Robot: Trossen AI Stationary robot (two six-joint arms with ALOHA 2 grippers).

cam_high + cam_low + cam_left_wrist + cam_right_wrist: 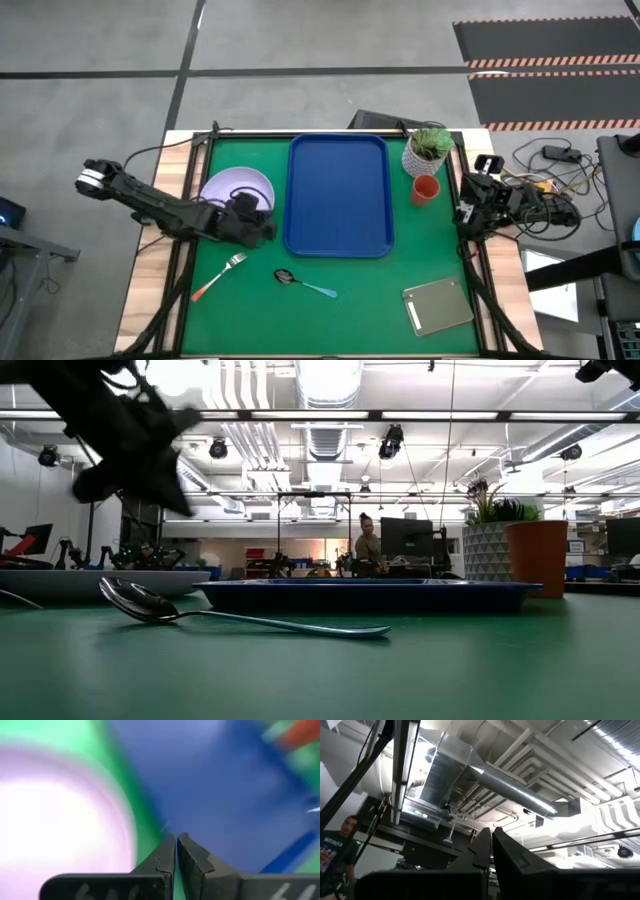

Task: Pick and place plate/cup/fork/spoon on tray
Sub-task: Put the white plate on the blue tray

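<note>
The blue tray (338, 195) lies at the table's far middle. The pale lavender plate (232, 188) rests on the mat left of it. My left gripper (262, 226) is shut and empty, above the mat between plate and tray; in its wrist view (176, 840) the plate (50, 820) and tray (220, 785) show blurred. The orange-handled fork (220, 275) and the blue-handled spoon (305, 283) lie near the front. The orange-red cup (426, 189) stands right of the tray. My right gripper (491, 837) is shut, pointing at the ceiling, parked at the right edge (470, 205).
A white patterned pot with a green plant (427, 150) stands behind the cup. A grey square slab (438, 306) lies at the front right. Cables lie beyond the right edge. People show in the room beyond the table (367, 545).
</note>
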